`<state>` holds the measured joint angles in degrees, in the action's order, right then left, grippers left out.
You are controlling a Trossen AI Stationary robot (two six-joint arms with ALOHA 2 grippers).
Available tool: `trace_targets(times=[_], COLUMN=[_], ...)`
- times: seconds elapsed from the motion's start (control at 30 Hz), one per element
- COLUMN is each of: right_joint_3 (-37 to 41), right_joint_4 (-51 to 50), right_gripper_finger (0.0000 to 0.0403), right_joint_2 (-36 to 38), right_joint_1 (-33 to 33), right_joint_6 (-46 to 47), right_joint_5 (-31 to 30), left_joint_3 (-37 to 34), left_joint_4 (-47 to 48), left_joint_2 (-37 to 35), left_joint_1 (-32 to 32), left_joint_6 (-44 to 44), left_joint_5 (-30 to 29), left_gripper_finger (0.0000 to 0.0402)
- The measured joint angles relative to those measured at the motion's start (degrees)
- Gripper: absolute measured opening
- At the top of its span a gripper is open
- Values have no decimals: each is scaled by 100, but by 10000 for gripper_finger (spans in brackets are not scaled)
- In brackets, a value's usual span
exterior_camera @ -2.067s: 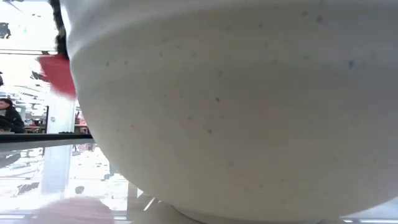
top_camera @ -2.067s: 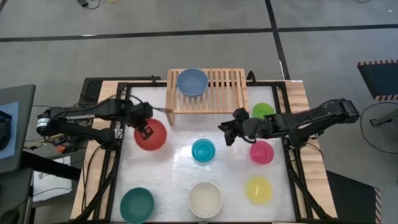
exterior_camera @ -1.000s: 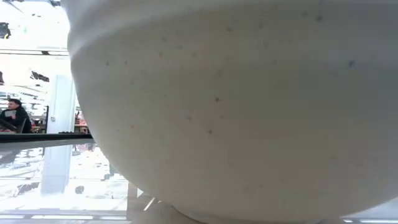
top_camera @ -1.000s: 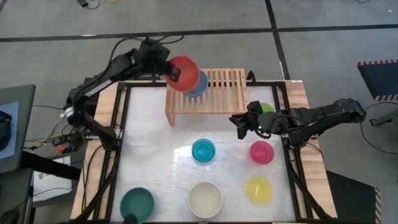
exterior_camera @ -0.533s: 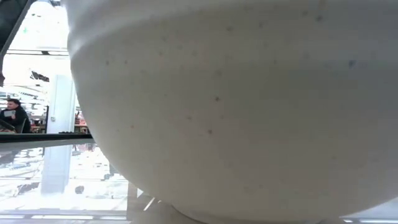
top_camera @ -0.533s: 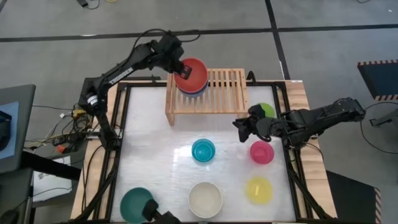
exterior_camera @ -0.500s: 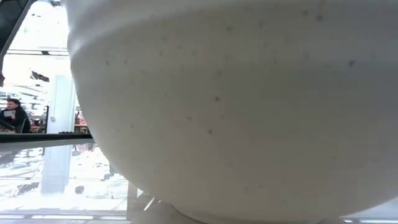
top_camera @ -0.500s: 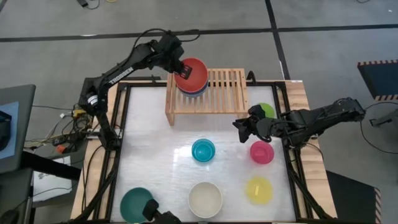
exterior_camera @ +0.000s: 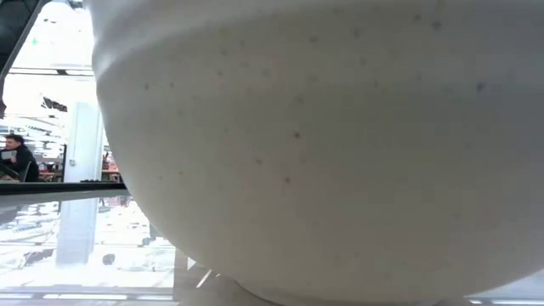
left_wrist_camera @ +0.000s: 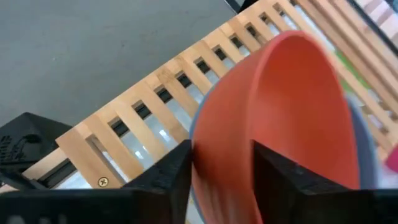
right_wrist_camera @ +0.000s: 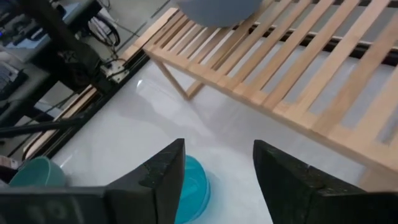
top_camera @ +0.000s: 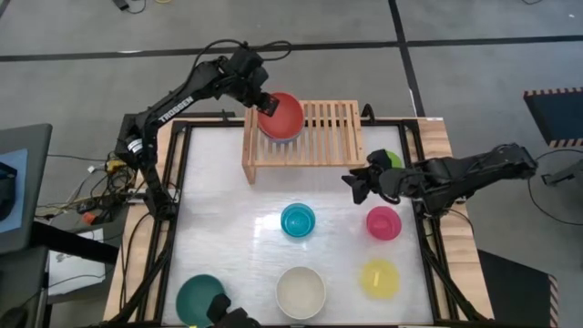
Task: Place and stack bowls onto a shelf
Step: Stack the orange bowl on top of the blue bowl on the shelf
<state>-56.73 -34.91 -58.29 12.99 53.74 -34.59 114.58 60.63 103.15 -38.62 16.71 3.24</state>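
High view: red bowl [top_camera: 281, 113] on shelf, left gripper [top_camera: 262, 101] opening around its rim.

Shelf [top_camera: 319, 128] light slatted wood; red bowl [top_camera: 281, 113] smooth matt plastic; tabletop [top_camera: 237, 237] glossy white

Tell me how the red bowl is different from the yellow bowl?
The red bowl is bigger; the yellow bowl is smaller. Red sits on the shelf, nested in a blue bowl, just released by the left gripper; yellow sits alone on the table, untouched. Both are round.
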Motion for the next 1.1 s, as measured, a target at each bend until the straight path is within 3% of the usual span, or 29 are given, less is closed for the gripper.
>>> trace_targets(times=[0.2, 0.4, 0.8, 1.1], right_joint_3=[2, 2, 2, 2], right_joint_4=[-177, -304, -374, -372], right_gripper_finger=[214, 212, 212, 212], right_joint_2=[226, 321, 276, 276], right_joint_1=[-82, -82, 60, 38], right_joint_6=[-6, -13, 9, 23], right_joint_5=[-1, -16, -20, -22], left_joint_3=[533, 813, 146, 1133], left_joint_4=[219, 595, 805, 939], left_joint_2=[-4, -21, 149, 142], left_joint_1=[101, 202, 347, 508], left_joint_6=[-203, -407, -151, -164], left_joint_5=[-261, -1510, -1560, -2291], left_gripper_finger=[174, 174, 142, 137])
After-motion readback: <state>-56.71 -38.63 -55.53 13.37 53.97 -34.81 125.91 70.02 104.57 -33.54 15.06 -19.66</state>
